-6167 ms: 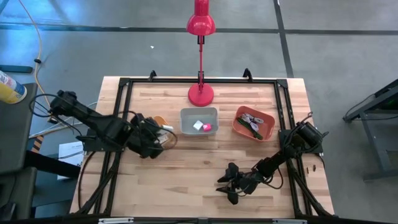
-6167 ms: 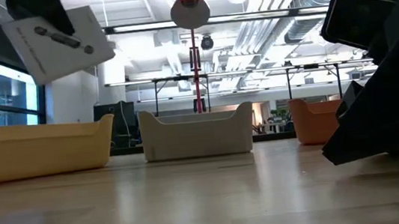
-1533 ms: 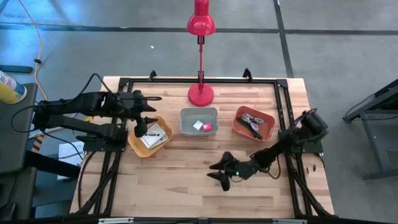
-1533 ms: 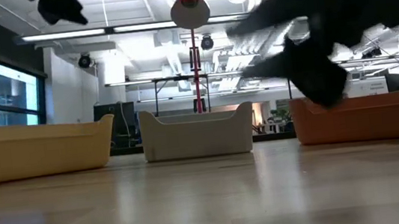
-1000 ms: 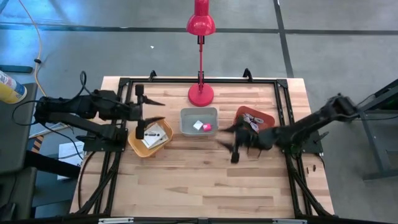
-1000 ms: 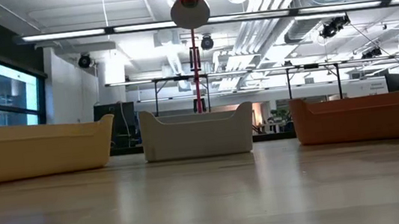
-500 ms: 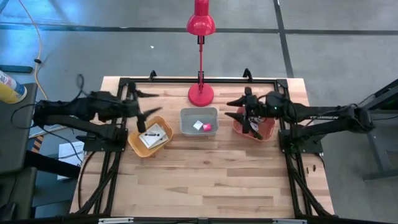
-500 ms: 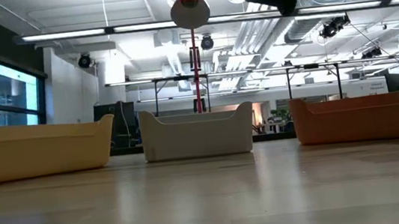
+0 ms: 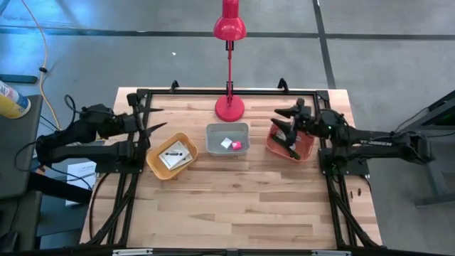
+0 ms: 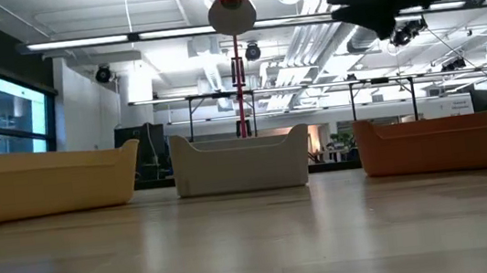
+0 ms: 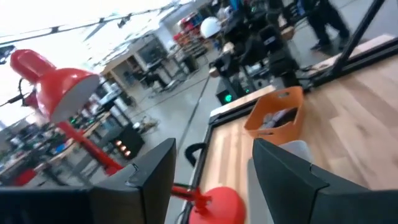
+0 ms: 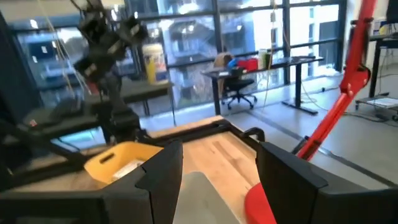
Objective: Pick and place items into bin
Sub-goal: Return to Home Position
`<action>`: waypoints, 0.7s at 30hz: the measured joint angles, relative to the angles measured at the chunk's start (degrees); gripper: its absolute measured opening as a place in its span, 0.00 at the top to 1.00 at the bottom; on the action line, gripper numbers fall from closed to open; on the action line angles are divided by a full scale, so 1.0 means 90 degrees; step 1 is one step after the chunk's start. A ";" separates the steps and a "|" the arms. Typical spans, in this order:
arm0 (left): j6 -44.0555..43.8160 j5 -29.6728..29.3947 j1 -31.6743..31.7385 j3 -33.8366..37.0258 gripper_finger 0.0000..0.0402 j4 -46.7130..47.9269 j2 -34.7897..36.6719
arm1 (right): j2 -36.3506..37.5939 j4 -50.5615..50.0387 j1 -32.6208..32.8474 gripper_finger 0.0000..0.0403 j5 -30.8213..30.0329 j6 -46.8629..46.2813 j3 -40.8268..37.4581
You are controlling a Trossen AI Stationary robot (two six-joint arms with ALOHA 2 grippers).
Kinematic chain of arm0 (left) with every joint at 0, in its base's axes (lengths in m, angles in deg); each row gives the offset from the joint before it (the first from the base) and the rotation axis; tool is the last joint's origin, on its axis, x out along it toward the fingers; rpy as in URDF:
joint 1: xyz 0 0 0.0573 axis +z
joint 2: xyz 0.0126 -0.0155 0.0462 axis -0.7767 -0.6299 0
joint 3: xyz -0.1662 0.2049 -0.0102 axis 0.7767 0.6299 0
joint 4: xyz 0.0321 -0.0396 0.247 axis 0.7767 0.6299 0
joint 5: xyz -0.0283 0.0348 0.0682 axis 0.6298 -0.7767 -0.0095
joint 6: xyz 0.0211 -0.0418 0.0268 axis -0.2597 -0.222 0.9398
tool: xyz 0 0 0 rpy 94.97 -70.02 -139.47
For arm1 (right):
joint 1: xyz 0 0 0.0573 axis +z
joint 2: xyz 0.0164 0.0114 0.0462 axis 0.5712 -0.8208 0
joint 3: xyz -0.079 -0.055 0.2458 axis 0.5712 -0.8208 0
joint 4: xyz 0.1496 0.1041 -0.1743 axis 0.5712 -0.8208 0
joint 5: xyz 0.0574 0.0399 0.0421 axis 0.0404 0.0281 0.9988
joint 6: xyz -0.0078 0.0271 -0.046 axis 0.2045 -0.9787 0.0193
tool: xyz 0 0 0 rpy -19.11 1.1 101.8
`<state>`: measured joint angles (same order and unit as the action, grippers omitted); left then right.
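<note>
Pincer, left arm: the left gripper [image 9: 151, 119] stands with its fingers spread wide and nothing between them. It is raised over the table's left frame, just beside the far corner of the yellow bin [image 9: 188, 139].
Pincer, right arm: the right gripper [image 9: 283, 121] is equally wide and empty. It hangs above the orange bin [image 9: 307, 146], on the side facing the grey bin [image 9: 212, 139].
Task items, cards: two white cards [image 9: 173, 154] lie flat in the yellow bin, one overlapping the other.
Task items, cubes: a pink cube [image 9: 237, 145] and a white cube [image 9: 226, 143] sit touching in the grey bin.
Orange bin contents: mostly hidden under the right gripper — not itemised.
Handling, cards: probably light, stiff and thin. If regrasped, pinch across the two long edges, since a flat face offers the fingers no purchase.
Handling, cubes: likely light and rigid with smooth faces. Take two opposite faces squarely, as an off-centre pinch could squirt them out.
Surroundings: the red lamp [image 9: 229, 108] stands behind the grey bin, between the two arms.
Obstructions: the bare table [image 9: 227, 206] in front of the bins carries no loose item — the lamp stem looks like the only thing either arm could sweep into.
</note>
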<state>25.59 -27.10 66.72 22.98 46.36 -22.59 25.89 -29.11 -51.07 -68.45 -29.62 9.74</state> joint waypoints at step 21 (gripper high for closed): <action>-0.0999 0.0553 0.0207 0.1114 0.50 0.0989 0.2054 | 0.0909 0.2202 0.1568 0.52 -0.1681 -0.0722 -0.2214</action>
<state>16.60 -22.13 68.59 33.01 55.25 -4.10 34.07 -9.29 -36.97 -83.58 -36.13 -10.18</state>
